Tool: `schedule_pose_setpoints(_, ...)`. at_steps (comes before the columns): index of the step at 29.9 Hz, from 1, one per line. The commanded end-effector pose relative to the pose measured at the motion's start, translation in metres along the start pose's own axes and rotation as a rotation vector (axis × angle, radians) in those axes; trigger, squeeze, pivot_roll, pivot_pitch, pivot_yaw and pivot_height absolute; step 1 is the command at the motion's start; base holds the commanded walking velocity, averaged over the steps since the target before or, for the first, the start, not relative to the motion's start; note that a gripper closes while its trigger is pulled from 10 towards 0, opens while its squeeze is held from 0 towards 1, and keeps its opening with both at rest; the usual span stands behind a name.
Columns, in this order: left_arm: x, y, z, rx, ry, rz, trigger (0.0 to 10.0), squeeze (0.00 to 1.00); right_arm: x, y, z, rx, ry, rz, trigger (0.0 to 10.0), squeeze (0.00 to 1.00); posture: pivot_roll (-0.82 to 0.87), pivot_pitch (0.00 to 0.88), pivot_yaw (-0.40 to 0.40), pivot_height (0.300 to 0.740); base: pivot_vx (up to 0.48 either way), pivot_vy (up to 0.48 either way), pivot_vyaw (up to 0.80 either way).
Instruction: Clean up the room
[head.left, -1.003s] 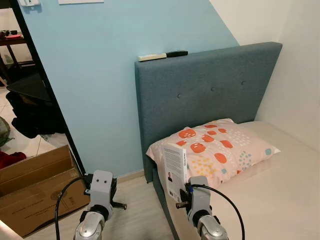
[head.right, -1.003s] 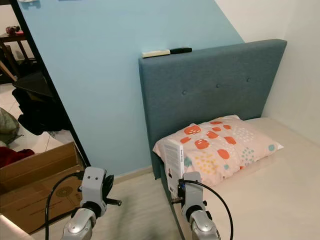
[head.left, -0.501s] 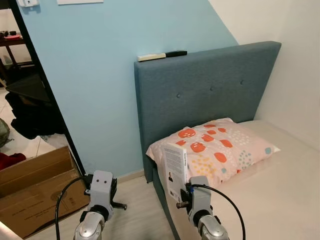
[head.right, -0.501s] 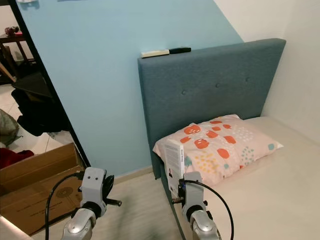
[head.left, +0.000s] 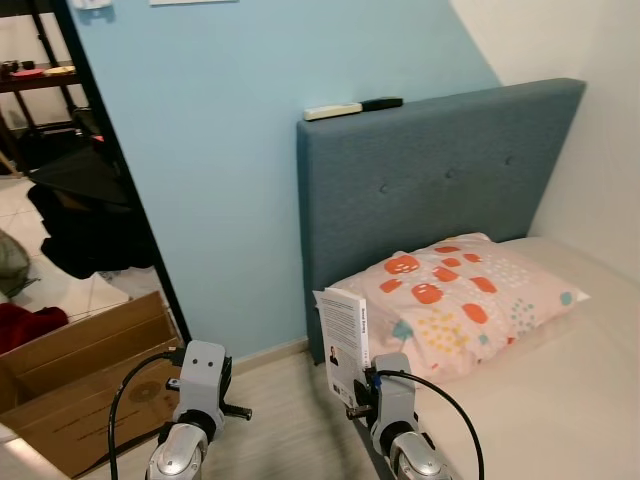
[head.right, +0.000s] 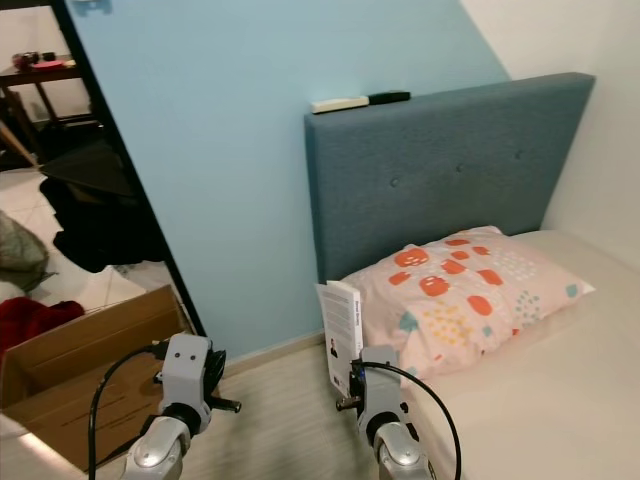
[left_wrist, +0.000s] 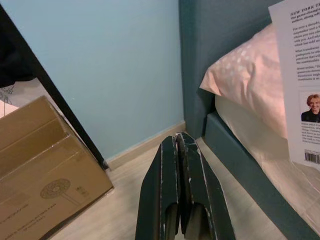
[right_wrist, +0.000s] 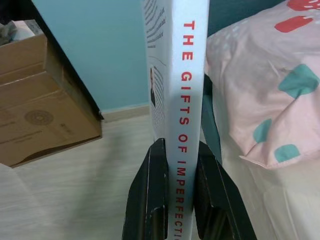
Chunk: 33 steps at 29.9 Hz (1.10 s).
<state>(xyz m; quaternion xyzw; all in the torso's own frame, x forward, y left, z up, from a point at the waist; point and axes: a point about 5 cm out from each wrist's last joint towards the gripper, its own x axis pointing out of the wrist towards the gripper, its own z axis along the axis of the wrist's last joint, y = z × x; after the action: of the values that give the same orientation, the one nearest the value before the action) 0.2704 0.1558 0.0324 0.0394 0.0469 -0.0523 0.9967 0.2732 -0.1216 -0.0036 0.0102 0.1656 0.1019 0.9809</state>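
Up front in the left eye view, the right hand (head.left: 352, 405) holds a white book (head.left: 342, 340) upright, just beside the near corner of the bed (head.left: 560, 400). On the bed, against the grey-blue headboard (head.left: 440, 190), lies a pillow (head.left: 460, 305) with orange spots. Two slim objects (head.left: 352, 107), one pale and one black, rest on top of the headboard. Well away from the bed, beyond the left hand (head.left: 236, 410), a cardboard box (head.left: 80, 385) sits open on the floor; what it holds cannot be told.

Seen from the left wrist, the left hand's fingers (left_wrist: 170, 185) are pressed together with nothing between them, pointing at the floor near the foot of the headboard, the box off to one side.

From the right wrist, the two fingers (right_wrist: 150, 200) are clamped on the book's spine (right_wrist: 187, 100), one on each cover, pillow just beside it
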Motion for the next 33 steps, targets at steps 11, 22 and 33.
schedule_pose_setpoints(11, 0.0, -0.001, -0.006, 0.002, 0.04, 0.01, 10.0, 0.0, 0.001, -0.004, 0.006, -0.001, -0.03, -0.015, 10.0, 0.0, 0.03, 0.011, 0.033, 0.74, 0.0, -0.14, 0.0)
schedule_pose_setpoints(22, 0.0, -0.003, -0.009, 0.016, 0.061, -0.004, 10.0, 0.0, 0.002, -0.007, 0.008, -0.024, -0.037, -0.022, 10.0, 0.0, 0.02, 0.015, 0.028, 0.74, 0.0, 0.0, 0.0)
schedule_pose_setpoints(33, -0.005, -0.014, -0.014, 0.102, 0.07, -0.147, 10.0, 0.0, 0.003, -0.043, 0.022, -0.322, -0.015, -0.124, 10.0, 0.0, 0.01, 0.018, 0.022, 0.74, 0.0, 0.0, 0.0)
